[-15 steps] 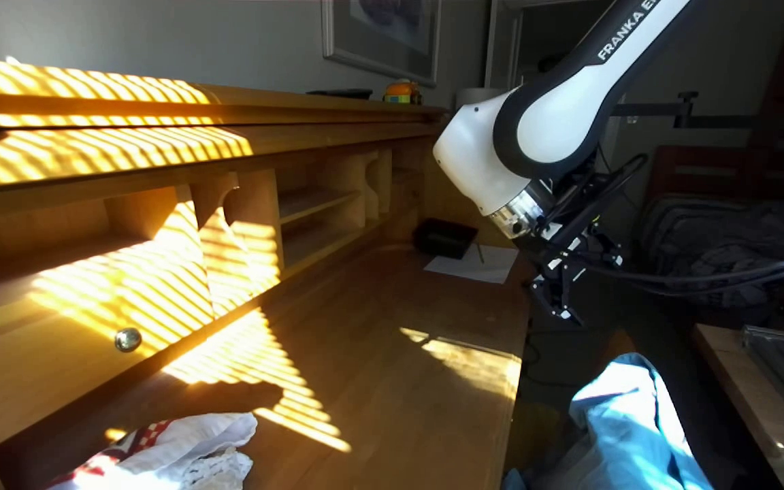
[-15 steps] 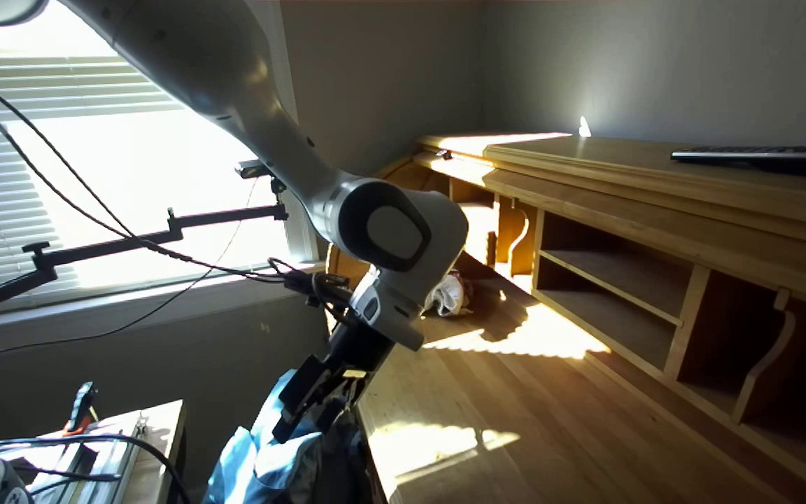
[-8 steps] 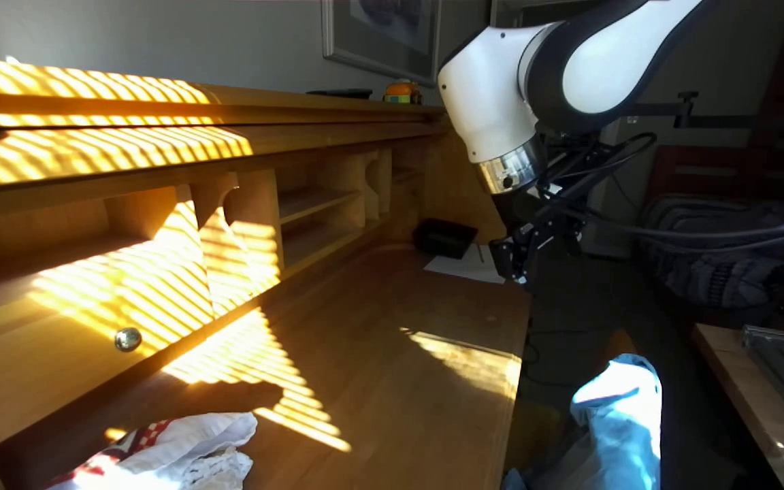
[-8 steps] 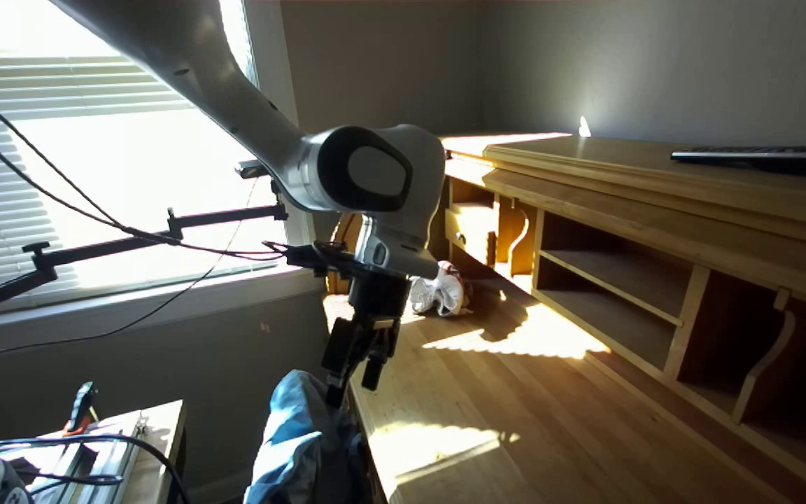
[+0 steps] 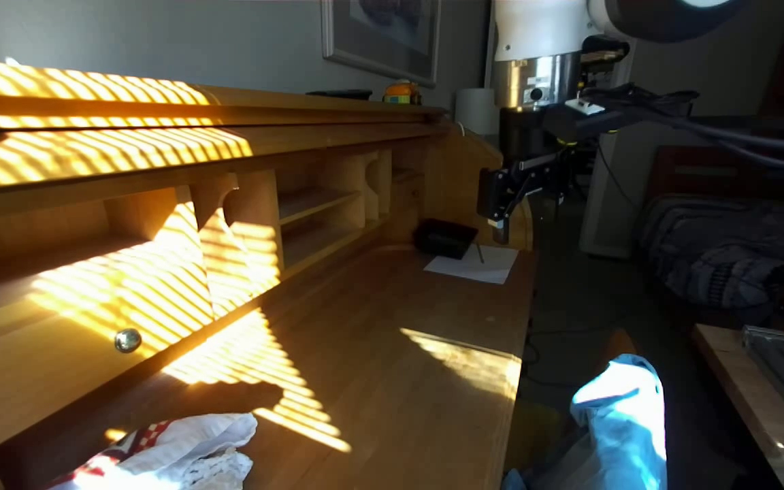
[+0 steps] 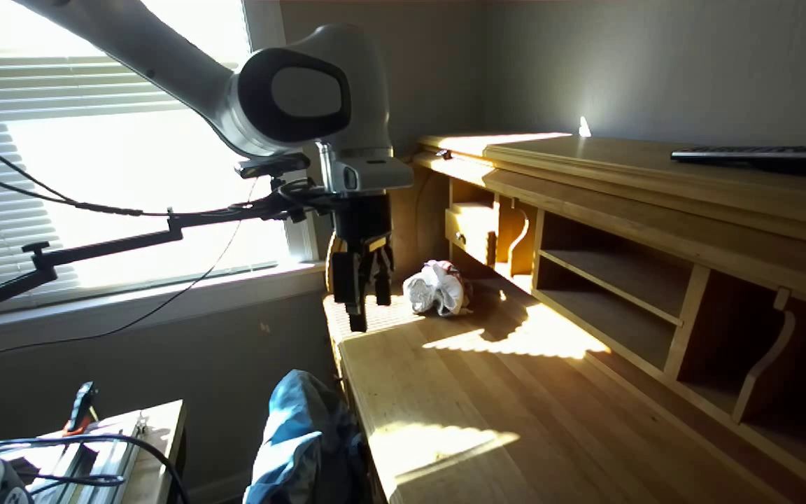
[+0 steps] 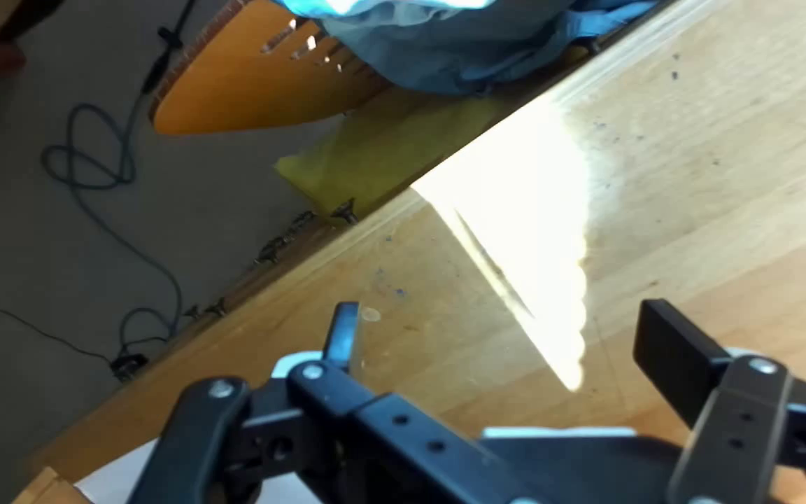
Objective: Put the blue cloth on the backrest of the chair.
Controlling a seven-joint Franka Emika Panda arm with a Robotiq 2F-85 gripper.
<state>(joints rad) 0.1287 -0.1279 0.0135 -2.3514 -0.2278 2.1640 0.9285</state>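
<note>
Wrist view: claw (image 7: pixel 506 334) is spread wide above the desk (image 7: pixel 711 210). Blue cloth (image 7: pixel 455 49) lies at 12 o'clock, past the desk edge.

No text, label or number — on anything — can be read.

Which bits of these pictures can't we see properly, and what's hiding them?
What's under the blue cloth: covered by the cloth in both exterior views.
The cloth's lower end: cut off by the bottom edge in both exterior views.
The framed picture: its top is cut off by the upper edge in an exterior view.
The black thing near the white paper: in shadow, too dark to name, in an exterior view.
</note>
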